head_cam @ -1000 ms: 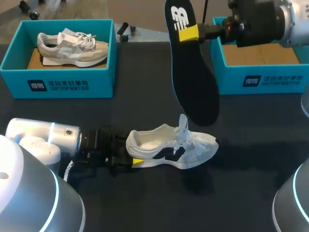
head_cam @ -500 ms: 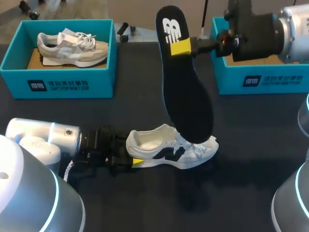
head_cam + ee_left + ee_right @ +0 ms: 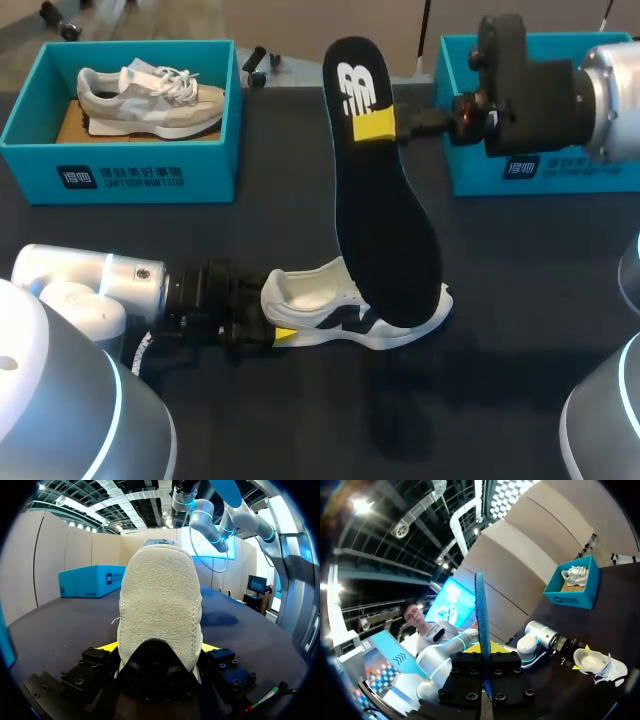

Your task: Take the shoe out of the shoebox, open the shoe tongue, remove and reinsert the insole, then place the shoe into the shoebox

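Black insole (image 3: 385, 220): one, toe-down at centre, pinched by right gripper (image 3: 378, 125), arm level from upper right. White shoe (image 3: 310, 300) below (heel clamped by left gripper (image 3: 275, 322)). Shoes: two; shoeboxes (image 3: 120, 175): two.

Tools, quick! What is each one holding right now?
Left tool: shut on the white shoe, at its heel.
Right tool: shut on the black insole.

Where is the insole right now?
Head view: the black insole hangs mid-table, held at its heel end by the right gripper, toe end down over the white shoe that the left gripper holds by the heel.
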Tool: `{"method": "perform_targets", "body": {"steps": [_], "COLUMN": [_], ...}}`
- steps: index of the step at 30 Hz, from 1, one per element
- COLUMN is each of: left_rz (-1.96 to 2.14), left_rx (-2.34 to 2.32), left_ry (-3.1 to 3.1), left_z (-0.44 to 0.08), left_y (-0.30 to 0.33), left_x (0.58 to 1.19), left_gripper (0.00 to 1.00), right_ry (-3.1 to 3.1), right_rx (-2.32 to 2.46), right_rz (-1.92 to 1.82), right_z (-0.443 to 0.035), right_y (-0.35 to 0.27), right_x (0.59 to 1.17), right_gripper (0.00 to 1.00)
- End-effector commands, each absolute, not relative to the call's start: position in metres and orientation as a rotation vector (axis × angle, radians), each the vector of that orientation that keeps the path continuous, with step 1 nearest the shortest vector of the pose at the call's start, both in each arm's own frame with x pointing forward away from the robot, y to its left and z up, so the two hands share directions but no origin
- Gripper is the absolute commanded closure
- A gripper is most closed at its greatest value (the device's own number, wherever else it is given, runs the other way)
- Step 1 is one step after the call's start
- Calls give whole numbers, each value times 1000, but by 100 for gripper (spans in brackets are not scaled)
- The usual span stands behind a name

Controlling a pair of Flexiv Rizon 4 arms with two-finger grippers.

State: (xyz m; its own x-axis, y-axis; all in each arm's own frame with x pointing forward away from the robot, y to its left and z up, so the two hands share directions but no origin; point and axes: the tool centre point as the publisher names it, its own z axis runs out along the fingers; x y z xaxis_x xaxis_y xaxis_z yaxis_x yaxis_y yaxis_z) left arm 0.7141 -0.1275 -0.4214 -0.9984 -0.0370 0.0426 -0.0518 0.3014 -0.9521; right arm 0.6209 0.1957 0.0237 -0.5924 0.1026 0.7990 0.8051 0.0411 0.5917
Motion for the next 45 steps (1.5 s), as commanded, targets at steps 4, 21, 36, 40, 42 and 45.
{"method": "perform_targets", "body": {"steps": [4,21,36,40,42,45], "left_rz": [1843,1843,1706,1663,1624,1571], "left_rx": [85,85,35,36,36,56], "left_ry": [-2525,-2525,-2589,-2603,-2626,-2659], "left_z": [-421,-421,-417,-418,-418,-413], "left_y": [-129,-129,-121,-119,-117,-107], "left_x": [714,714,702,699,698,697], "left_gripper": [100,100,0,0,0,0], "right_ry": [-1745,-1745,-1745,-1745,-1745,-1745], "right_rx": [-922,-922,-922,-922,-922,-922], "right_rz": [-1657,-1657,-1657,-1657,-1657,-1657], "right_z": [24,24,24,24,24,24], "right_y": [187,187,187,187,187,187], "right_x": [613,613,613,613,613,613], "right_gripper": [100,100,100,100,100,100]}}
